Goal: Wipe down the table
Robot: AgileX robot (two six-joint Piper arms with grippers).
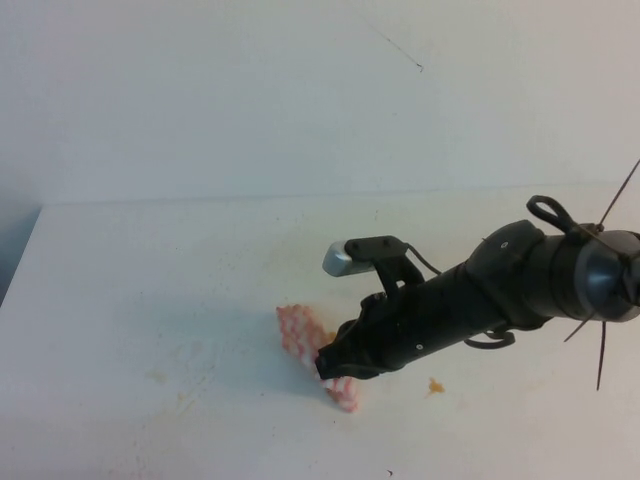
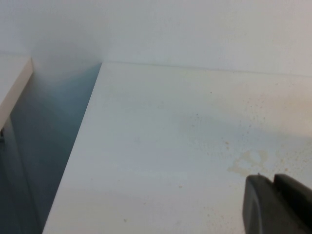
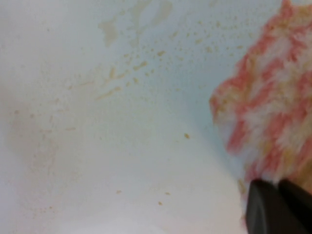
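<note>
A pink-and-white checked cloth [image 1: 300, 335] lies on the white table [image 1: 150, 270], a little right of the middle near the front. My right gripper [image 1: 330, 365] reaches in from the right and is shut on the cloth's near end, pressing it to the surface. In the right wrist view the cloth [image 3: 268, 107] spreads ahead of the right gripper [image 3: 279, 187], with yellowish smears and crumbs [image 3: 109, 31] on the table beside it. My left gripper [image 2: 274, 179] shows only in the left wrist view, fingers together and holding nothing, above a faint stain [image 2: 248, 161].
An orange blob [image 1: 435, 385] sits on the table just right of the cloth. Faint yellowish marks [image 1: 155, 377] lie at the front left. The table's left edge [image 2: 80, 141] drops to a dark gap. A white wall [image 1: 300, 90] backs the table.
</note>
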